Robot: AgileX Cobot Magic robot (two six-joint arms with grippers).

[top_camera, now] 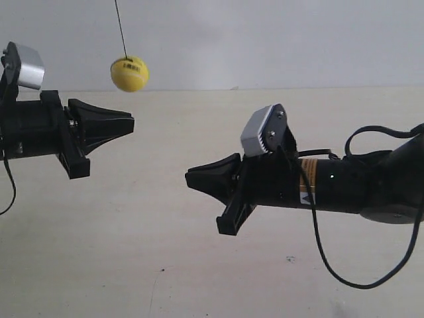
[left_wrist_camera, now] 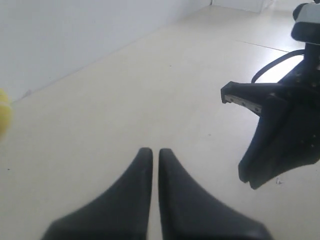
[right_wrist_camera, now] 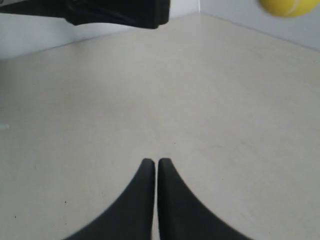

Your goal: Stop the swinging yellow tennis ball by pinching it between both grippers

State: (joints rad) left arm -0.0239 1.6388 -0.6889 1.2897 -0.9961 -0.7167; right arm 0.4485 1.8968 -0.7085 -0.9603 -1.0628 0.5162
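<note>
The yellow tennis ball [top_camera: 129, 73] hangs on a thin black string [top_camera: 120, 26], free in the air. It is just above and slightly beyond the tip of my left gripper [top_camera: 131, 122], the arm at the exterior view's left. That gripper [left_wrist_camera: 151, 151] is shut with nothing in it, and the ball [left_wrist_camera: 2, 117] shows only as a sliver at its view's edge. My right gripper [top_camera: 188, 177] sits lower, points toward the left one across a gap, and is well apart from the ball. It [right_wrist_camera: 153, 161] is shut on nothing too; the ball [right_wrist_camera: 286, 6] is far off in its view.
A pale beige surface [top_camera: 165, 265] lies below both arms and meets a white wall [top_camera: 265, 40] behind. A black cable [top_camera: 344, 271] loops down from the right arm. The right gripper [left_wrist_camera: 240, 97] faces the left wrist camera.
</note>
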